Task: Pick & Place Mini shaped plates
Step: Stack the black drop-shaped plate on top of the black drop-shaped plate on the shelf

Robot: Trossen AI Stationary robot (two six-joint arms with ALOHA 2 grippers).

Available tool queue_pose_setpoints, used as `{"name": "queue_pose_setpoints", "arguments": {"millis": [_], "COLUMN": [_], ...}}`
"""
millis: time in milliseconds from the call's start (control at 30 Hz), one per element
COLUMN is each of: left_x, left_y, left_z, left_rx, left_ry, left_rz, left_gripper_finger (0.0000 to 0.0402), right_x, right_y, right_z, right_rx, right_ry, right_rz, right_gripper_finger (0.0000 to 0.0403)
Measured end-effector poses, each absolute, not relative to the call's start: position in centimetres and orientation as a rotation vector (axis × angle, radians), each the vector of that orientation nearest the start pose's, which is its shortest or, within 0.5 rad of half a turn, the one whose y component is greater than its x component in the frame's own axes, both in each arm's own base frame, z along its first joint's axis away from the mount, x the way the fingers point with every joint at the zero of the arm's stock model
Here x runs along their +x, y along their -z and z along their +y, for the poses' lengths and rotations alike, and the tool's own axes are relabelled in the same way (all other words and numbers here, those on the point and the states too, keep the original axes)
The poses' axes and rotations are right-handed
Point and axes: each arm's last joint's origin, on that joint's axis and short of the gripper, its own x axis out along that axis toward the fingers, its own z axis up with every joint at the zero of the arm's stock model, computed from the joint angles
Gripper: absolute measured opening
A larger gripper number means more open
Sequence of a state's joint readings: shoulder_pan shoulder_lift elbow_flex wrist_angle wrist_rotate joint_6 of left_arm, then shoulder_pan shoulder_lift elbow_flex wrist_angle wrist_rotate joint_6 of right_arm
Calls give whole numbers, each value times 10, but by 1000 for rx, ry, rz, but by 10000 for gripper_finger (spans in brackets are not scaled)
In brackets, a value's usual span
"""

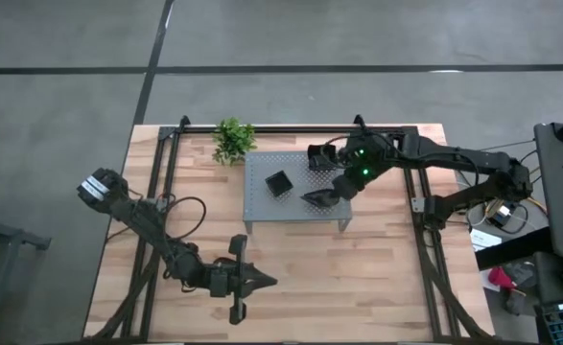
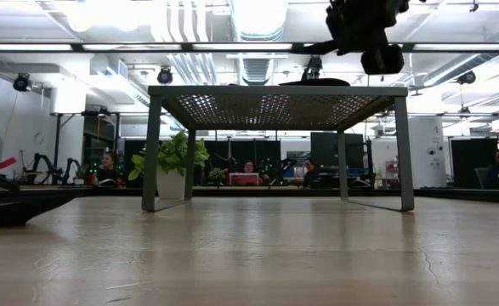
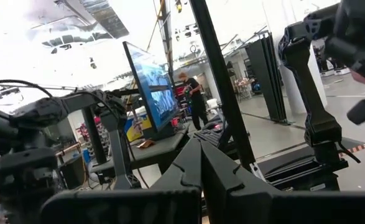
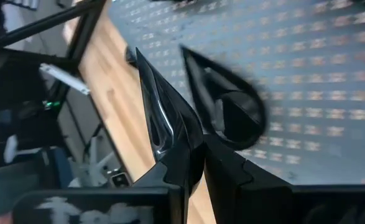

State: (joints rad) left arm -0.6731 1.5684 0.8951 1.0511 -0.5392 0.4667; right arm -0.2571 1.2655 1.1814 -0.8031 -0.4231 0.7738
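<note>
Surface: wooden table (image 1: 291,273) in a grey-floored lab; grey perforated stand (image 1: 262,206) at its centre, green plant (image 1: 233,140) at the stand's back-left corner.

High view: right gripper (image 1: 331,195) hovers over the stand's right half, holding a teardrop plate (image 1: 317,198) just above the top. A square plate (image 1: 278,183) sits on the stand, a second square plate (image 1: 320,158) near the stand's back-right corner. Left gripper (image 1: 258,281) waits high over the near-left part of the table, well apart from the stand.

Low view: stand seen level, plant behind its left leg; right arm dark above the stand top; people seated in the room beyond. Plates mostly hidden by the top.

Left wrist view: own fingers (image 3: 216,168) pressed together on nothing; room behind, one person standing at a monitor.

Right wrist view: fingers (image 4: 226,165) clenched on the rim of the tilted teardrop plate (image 4: 163,118); a second dark teardrop plate lies on the perforated top.

Handling, judged: plate looks light, rigid, glossy, hence slippery and chippable; an edge pinch near the wide end suits it, set down gently.
</note>
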Motion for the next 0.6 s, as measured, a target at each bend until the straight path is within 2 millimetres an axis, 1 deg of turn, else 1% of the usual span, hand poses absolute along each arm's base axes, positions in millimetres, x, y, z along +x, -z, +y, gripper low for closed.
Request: {"name": "queue_pose_setpoints", "arguments": {"millis": [100,267,367,600], "left_x": [271,271,271,271], "left_y": [-296,-295,-295,-295], "left_z": [-197,-197,-197,-197], "left_rx": [247,250,250,254], "left_ry": [57,58,58,59], "left_rz": [-333,-328,-328,-323], "left_gripper_finger": [0,0,0,0], "right_x": [247,246,246,251], "right_y": [-312,-294,-287,-284], "right_z": [-51,-51,-51,-55], "right_rx": [1053,1106,1123,1110], "right_ry": [151,166,176,153], "right_rz": [863,888,900,823], "right_gripper_finger": [38,38,38,38]}}
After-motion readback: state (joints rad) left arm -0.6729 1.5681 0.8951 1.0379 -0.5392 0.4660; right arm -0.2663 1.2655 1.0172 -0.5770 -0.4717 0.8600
